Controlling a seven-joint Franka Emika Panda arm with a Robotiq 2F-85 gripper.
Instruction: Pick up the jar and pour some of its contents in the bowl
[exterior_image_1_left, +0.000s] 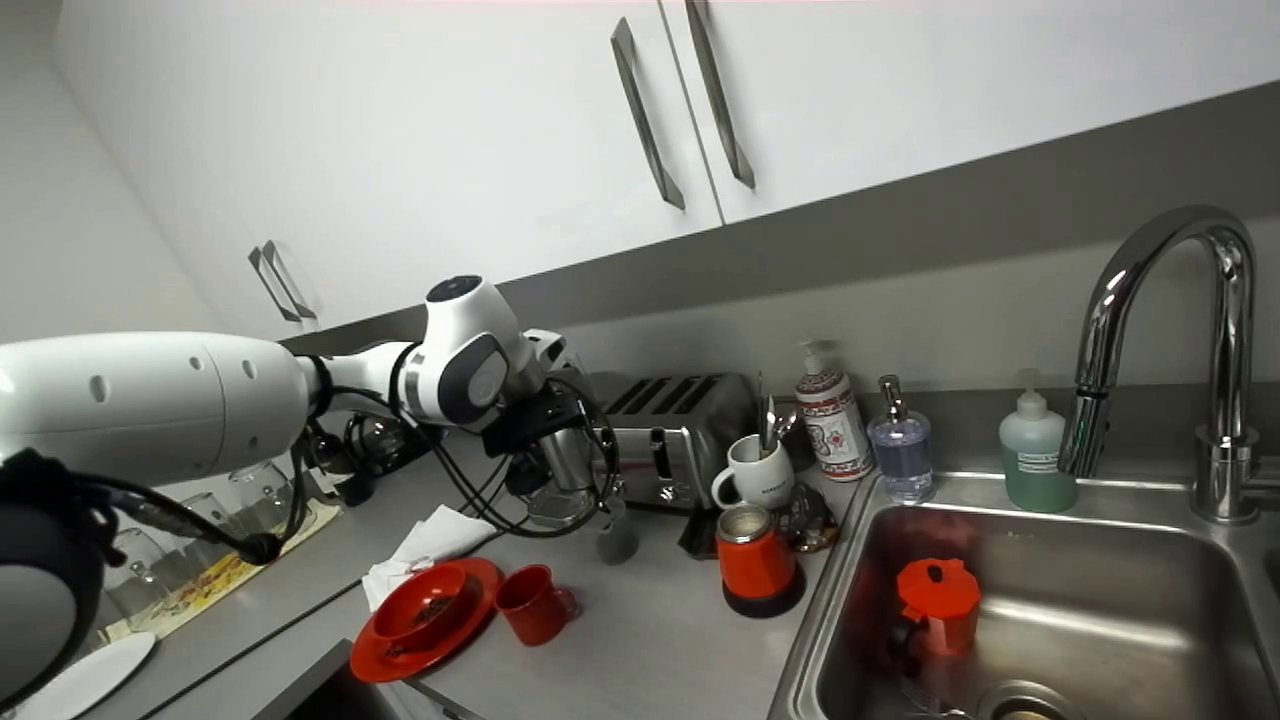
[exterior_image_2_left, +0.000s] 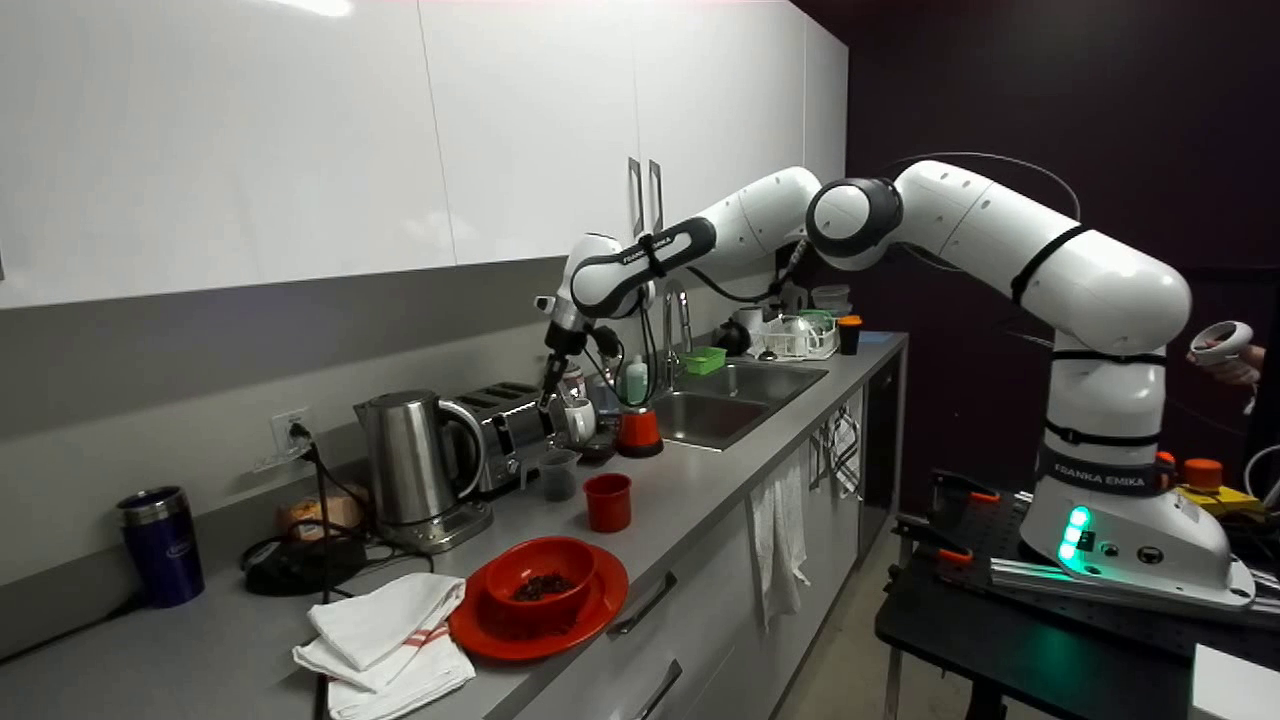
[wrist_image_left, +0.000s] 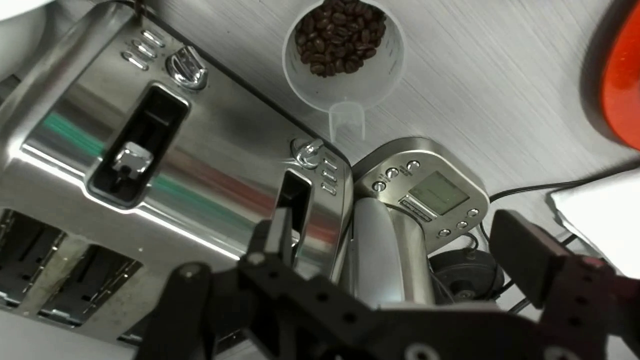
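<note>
Gripper (wrist_image_left: 395, 225) near the toaster (wrist_image_left: 215, 130), its 2 fingers spread wide apart, showing at the bottom of the wrist view over the toaster and the kettle (exterior_image_2_left: 408, 465) beside it. Just in front of the toaster and apart from the fingers, the jar (wrist_image_left: 345, 89) stands upright on the counter (wrist_image_left: 465, 75), see-through and partly filled with brown coffee beans. Near it is a small red cup (exterior_image_2_left: 608, 505). Beyond the cup, the red bowl (exterior_image_2_left: 512, 568) rests on a red plate (exterior_image_2_left: 510, 645), dark bits inside the bowl; a white cloth (exterior_image_2_left: 385, 630) with red stripes lies beside the plate. In an exterior view, a white mug (exterior_image_1_left: 755, 482) holding utensils stands near an orange-red container (exterior_image_1_left: 757, 560), close to the sink (exterior_image_1_left: 1080, 610), where a red pot (exterior_image_1_left: 938, 605) sits.
</note>
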